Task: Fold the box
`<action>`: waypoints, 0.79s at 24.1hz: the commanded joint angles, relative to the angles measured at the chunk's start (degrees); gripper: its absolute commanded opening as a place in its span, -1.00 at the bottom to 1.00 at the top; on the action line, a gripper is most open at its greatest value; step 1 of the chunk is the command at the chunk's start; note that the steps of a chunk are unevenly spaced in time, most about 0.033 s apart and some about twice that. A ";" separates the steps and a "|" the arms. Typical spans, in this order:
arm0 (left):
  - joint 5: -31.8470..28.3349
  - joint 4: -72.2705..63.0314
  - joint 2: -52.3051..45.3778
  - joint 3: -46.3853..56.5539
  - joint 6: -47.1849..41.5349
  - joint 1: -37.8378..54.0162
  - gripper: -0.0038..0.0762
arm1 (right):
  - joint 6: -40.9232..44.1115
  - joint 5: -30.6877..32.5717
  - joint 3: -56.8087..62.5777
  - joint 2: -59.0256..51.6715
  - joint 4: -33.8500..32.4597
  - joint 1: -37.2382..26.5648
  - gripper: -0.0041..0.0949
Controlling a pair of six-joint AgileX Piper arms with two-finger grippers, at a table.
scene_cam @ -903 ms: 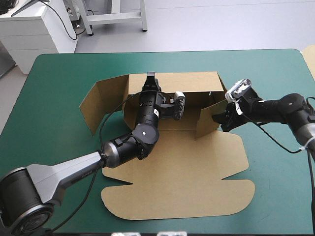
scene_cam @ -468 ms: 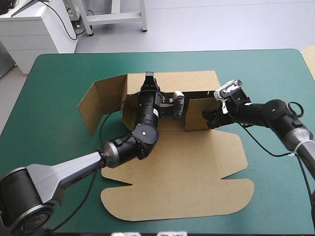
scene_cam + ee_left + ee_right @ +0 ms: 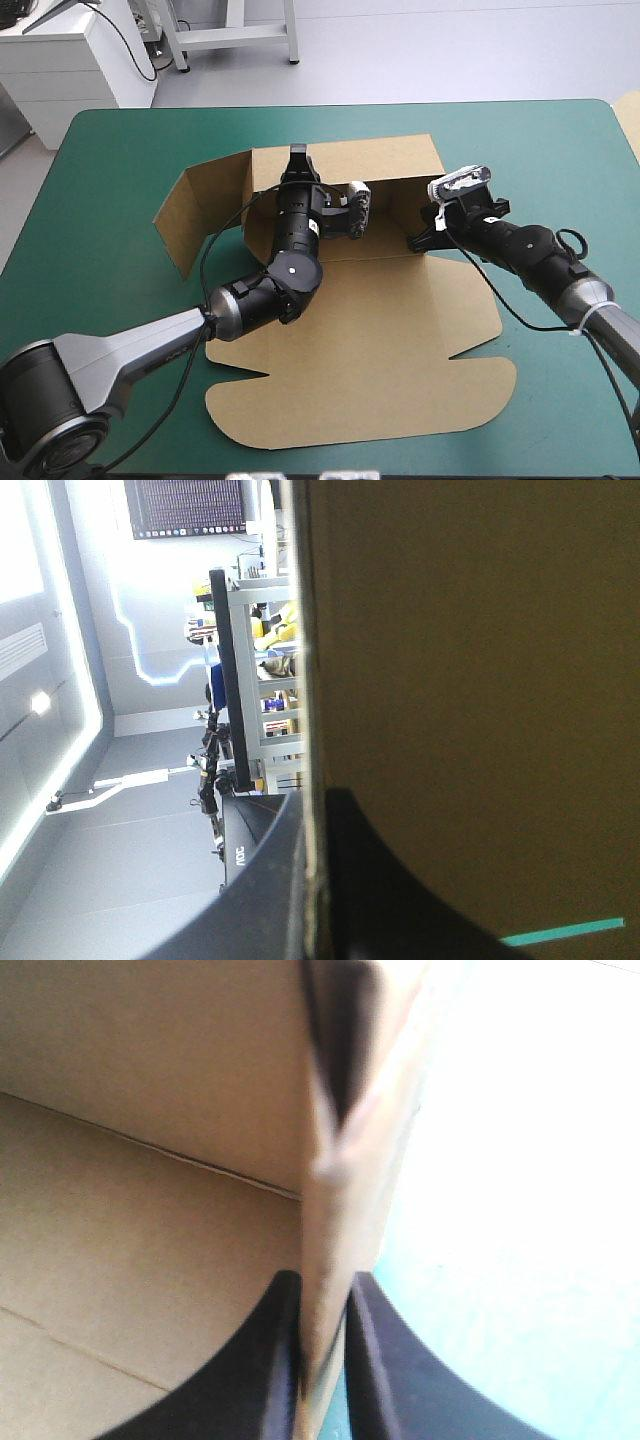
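You have one brown box (image 3: 365, 340) on the teal-green cover (image 3: 560, 150), with two grippers on it. Your left gripper (image 3: 297, 163) is pinched almost closed on the raised back wall, the board between its fingers. Your right gripper (image 3: 322, 1365) likewise clamps one raised side flap, whose edge runs ahead of it.

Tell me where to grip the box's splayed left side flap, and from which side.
Pinch the left side flap at its free top edge, coming down from above. It stands upright, angled outward from the rear wall, so that edge is exposed, while its lower edge sits on the teal-green cover.
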 commanded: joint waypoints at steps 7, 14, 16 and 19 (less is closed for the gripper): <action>0.81 5.31 -2.82 -2.10 -1.01 -0.28 -0.92 | -1.94 -0.97 -1.49 -2.52 1.85 0.26 -0.96; 0.95 5.80 -2.82 -2.10 -0.70 -0.28 -0.47 | -2.11 -2.44 -1.49 -2.31 1.85 0.26 -0.96; 0.66 6.04 -2.82 -2.10 -1.10 -0.28 0.07 | -1.51 -3.16 -1.49 -2.31 1.85 0.26 -0.96; -0.52 6.04 -2.82 -2.10 -2.00 -0.86 0.43 | 1.62 -7.18 -1.60 -2.09 1.85 0.26 -0.96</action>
